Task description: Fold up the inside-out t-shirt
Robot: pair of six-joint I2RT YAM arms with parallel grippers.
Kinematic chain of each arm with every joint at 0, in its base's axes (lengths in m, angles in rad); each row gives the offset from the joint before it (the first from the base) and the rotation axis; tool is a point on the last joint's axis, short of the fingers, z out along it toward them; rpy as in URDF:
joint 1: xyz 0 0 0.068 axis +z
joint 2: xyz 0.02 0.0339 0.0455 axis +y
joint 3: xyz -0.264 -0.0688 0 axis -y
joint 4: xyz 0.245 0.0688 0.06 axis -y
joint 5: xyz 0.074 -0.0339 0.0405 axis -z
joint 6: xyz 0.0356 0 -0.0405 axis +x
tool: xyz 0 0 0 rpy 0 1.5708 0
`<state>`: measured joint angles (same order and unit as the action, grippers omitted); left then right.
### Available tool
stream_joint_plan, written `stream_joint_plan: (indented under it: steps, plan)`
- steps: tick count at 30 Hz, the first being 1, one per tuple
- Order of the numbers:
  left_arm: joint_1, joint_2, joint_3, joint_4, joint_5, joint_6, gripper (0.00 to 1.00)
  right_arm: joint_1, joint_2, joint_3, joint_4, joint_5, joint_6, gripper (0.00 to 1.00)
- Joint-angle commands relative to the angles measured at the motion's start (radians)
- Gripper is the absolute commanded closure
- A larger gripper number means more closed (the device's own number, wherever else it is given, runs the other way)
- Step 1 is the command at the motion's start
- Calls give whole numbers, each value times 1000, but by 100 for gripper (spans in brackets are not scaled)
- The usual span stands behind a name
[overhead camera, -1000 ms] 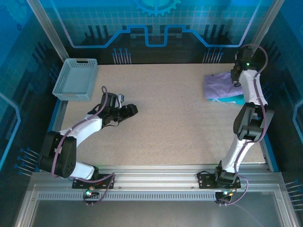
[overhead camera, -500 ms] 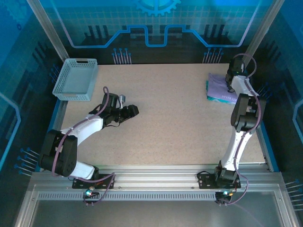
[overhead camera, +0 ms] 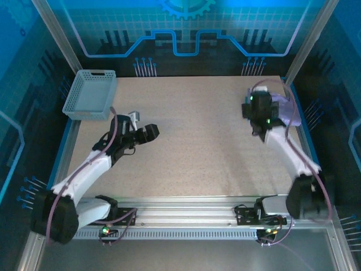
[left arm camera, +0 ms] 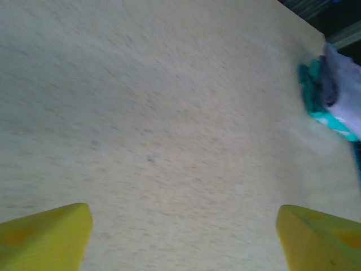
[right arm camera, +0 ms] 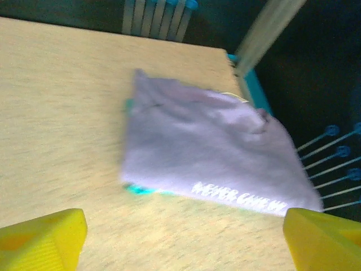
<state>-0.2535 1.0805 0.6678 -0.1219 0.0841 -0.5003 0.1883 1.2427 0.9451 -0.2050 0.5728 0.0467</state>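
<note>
The folded purple t-shirt [right arm camera: 208,152] lay in the far right corner of the counter [right arm camera: 56,113], on top of a teal garment [right arm camera: 138,189] whose edge peeked out beneath it. My right tool [right arm camera: 183,240] hung near the t-shirt, facing it but not touching it, its jaws spread wide and holding nothing. My left tool [left arm camera: 180,237] was well apart from it over bare counter, jaws likewise wide and empty

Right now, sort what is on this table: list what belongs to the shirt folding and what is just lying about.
Belongs to the job:
- lavender t-shirt, folded, far right
- left gripper, open
- right gripper, open, facing the shirt

Just lying about:
- teal garment, peeking out beneath the t-shirt
- basket, far left corner
</note>
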Motion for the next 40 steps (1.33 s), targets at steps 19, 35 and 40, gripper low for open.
stream_joint_plan:
  steps: [19, 35, 40]
  plan:
    - [129, 383, -340, 1081, -434, 556, 1, -54, 71, -572, 901, -286, -38, 0]
    - [220, 470, -294, 1058, -282, 494, 1, -96, 259, -532, 995, -342, -22, 0]
    - [220, 469, -293, 1058, -282, 493, 1, -98, 259, -531, 991, -346, -21, 0]
